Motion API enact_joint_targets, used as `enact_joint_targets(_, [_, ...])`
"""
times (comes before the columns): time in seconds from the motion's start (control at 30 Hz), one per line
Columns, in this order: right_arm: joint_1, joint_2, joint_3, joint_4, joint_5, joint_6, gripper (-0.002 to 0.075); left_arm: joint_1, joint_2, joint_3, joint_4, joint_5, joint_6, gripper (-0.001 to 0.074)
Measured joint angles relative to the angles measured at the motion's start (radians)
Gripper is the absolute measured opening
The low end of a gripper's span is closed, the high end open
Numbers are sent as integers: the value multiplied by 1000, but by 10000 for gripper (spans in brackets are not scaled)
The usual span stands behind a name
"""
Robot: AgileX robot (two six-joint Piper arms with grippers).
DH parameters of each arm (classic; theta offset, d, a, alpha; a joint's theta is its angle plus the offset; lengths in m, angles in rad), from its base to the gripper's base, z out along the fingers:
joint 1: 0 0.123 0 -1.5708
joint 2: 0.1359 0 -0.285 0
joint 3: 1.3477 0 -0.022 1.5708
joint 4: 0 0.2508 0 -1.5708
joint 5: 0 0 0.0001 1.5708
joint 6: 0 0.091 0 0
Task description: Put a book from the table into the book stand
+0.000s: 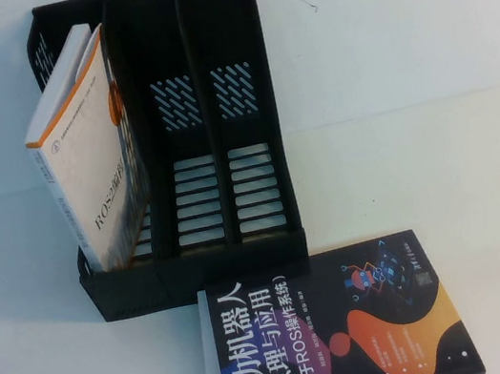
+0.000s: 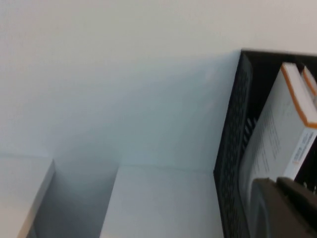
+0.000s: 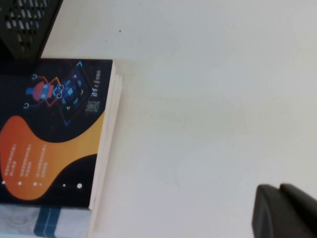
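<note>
Book point(image 1: 91, 166) stood upright in stand's point(image 1: 213, 87) left slot, leaning a bit, so task looked basically done. Black book point(image 1: 342, 326) lay flat on tabletop point(image 1: 458, 160) in front. Left gripper point(image 2: 285, 206) beside stand, right gripper point(image 3: 285, 210) over bare tabletop; fingers' state: closed for both.

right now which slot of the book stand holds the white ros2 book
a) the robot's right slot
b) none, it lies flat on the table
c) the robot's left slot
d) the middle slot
c: in the high view the book stands tilted in the leftmost slot of the book stand. The left claw is beside it; the right claw is over the table.
</note>
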Motion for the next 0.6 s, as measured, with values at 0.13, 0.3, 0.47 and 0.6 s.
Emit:
enact_joint_targets(0.13, [0, 0, 0, 0, 0, 0, -1, 0, 0, 2, -2, 74, 52, -1])
enact_joint_targets(0.3, [0, 0, 0, 0, 0, 0, -1, 0, 0, 2, -163, 108, 146, -1])
enact_joint_targets(0.47, [0, 0, 0, 0, 0, 0, -1, 0, 0, 2, -420, 143, 163, -1])
enact_joint_targets(0.6, [0, 0, 0, 0, 2, -2, -1, 0, 0, 2, -473, 183, 165, -1])
